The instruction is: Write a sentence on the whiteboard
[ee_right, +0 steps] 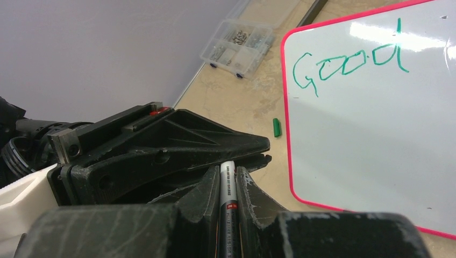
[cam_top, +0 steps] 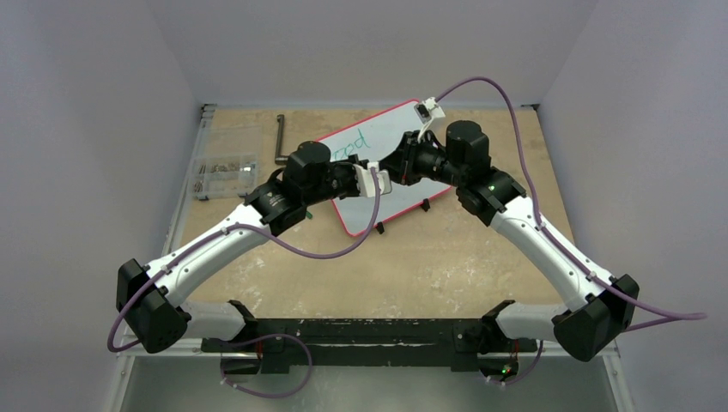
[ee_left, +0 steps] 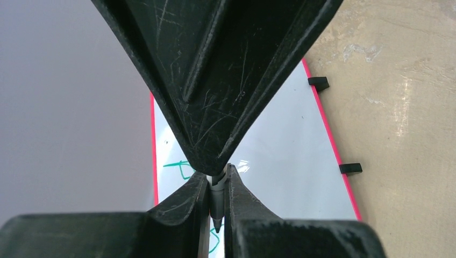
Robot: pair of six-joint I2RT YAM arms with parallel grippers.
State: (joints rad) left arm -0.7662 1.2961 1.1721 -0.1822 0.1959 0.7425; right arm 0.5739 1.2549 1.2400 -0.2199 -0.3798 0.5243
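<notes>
**Whiteboard** (cam_top: 388, 129): red-framed, lying flat on the bench (cam_top: 446, 275), turned at a slant, upper centre of the overhead view. Two black clip feet (ee_left: 350, 168) on one long edge.

**Green writing** (ee_right: 349, 67): one word, "Good", near a corner of the board; the rest of the surface that shows is blank.

**Marker** (ee_right: 227, 196): pale grey barrel with a red label, gripped by both claws at once above the board.

**Left claw** (ee_left: 216, 174): closed narrow on the marker, whose dark tip shows between its fingers.

**Right claw** (ee_right: 227, 171): closed narrow on the marker barrel, nose to nose with the left claw.

**Green cap** (ee_right: 276, 127): loose on the bench, just beside the board's frame.

**Clear parts box** (cam_top: 225, 174): left of the board, well apart.

**Black L-shaped key** (cam_top: 281, 137): upper left, between box and board.
</notes>
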